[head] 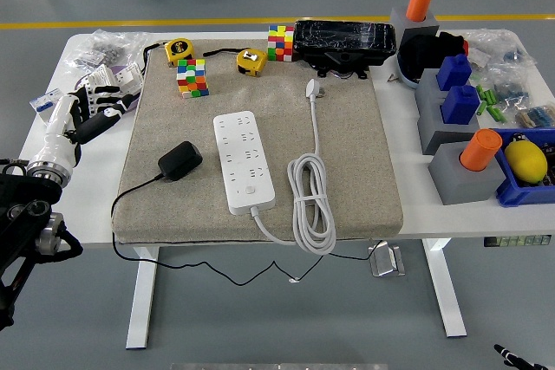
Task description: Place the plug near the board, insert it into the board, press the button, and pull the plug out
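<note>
Plug [179, 161] lying on mat left of board [244, 161], cord trailing down-left. Left hand [94, 110] nearest, up-left of plug at counter [408, 214] edge, fingers apparently spread, empty. Right hand not visible.

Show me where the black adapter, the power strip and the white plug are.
black adapter [179, 160], head view, middle of its body
power strip [243, 160], head view, centre of its top face
white plug [313, 88], head view, on the plug head
</note>
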`<state>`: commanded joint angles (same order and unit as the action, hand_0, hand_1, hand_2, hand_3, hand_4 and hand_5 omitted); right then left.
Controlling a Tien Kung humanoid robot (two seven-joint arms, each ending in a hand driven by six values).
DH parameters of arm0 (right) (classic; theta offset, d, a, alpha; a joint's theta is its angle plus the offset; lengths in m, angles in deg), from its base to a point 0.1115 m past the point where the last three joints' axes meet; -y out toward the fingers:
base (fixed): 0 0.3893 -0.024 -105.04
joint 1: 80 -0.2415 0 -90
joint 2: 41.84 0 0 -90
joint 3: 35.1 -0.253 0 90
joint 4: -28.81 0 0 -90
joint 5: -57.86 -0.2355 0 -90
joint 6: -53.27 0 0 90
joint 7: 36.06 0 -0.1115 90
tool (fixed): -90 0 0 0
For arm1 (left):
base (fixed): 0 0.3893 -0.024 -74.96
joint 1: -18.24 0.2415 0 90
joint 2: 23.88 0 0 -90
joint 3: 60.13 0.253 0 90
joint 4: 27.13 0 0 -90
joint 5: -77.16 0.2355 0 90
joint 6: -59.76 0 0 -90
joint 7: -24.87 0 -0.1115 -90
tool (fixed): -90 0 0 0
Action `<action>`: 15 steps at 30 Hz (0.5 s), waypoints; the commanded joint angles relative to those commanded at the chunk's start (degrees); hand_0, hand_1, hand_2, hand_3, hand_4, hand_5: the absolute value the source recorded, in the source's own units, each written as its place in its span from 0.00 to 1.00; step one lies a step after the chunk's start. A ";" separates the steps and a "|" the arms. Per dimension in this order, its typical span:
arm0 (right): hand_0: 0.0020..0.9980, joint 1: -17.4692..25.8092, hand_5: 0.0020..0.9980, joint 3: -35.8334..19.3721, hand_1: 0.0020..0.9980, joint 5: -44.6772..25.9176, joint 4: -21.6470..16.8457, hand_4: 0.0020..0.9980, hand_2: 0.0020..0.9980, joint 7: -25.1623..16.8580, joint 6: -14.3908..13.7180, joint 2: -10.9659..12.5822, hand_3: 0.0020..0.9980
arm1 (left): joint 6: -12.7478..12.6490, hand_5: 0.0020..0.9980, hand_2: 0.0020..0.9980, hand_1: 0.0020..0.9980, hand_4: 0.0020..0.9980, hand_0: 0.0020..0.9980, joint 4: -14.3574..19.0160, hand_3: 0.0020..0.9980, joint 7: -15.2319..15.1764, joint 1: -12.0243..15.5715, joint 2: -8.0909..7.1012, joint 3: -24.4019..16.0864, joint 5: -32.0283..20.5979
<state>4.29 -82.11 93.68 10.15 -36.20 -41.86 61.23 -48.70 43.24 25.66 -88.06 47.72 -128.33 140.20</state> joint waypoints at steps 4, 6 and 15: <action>0.60 -0.09 0.49 0.16 0.64 0.04 -0.01 0.95 0.64 0.06 0.01 0.17 0.55 | 0.16 0.33 0.58 0.60 0.81 0.54 0.05 0.60 0.14 0.03 0.07 -0.18 0.08; 0.60 -0.10 0.49 0.13 0.64 0.02 -0.04 0.95 0.64 0.05 -0.01 0.24 0.55 | 0.19 0.34 0.58 0.60 0.81 0.54 -0.01 0.60 0.16 0.07 0.06 -0.14 0.12; 0.60 0.35 0.49 -0.13 0.64 0.00 0.09 0.95 0.64 0.09 -0.02 0.41 0.55 | 0.51 0.34 0.58 0.60 0.80 0.54 -0.06 0.60 0.43 0.92 0.09 -0.66 0.26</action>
<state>4.64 -82.24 93.68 10.24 -36.11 -41.88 61.64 -48.19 43.18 26.10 -87.14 47.80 -128.99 140.46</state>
